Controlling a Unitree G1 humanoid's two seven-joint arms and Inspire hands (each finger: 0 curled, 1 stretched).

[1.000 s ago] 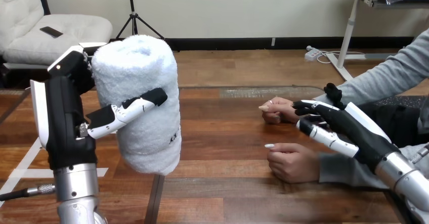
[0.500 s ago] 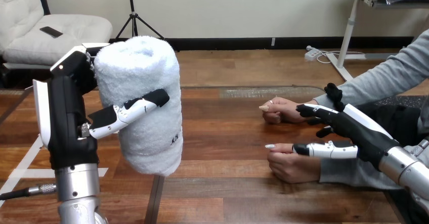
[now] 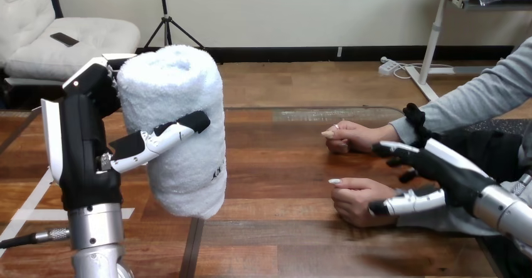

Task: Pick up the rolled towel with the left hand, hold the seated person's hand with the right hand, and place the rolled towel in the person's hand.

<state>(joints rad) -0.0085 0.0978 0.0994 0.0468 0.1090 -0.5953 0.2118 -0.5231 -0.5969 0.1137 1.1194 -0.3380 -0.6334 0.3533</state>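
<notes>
Above table, left hand fingers round rolled towel, print unreadable; right hand fingers wide.

The left hand holds the towel upright, clear above the table at the left, with its thumb across the front and its fingers behind. At the right, the right hand brackets the person's nearer hand: straight fingers above the wrist, thumb along its near side, not closed round it. The person's farther hand rests loosely curled on the table.

White rolled towel; black-and-white left hand and right hand; brown wood-grain table.
</notes>
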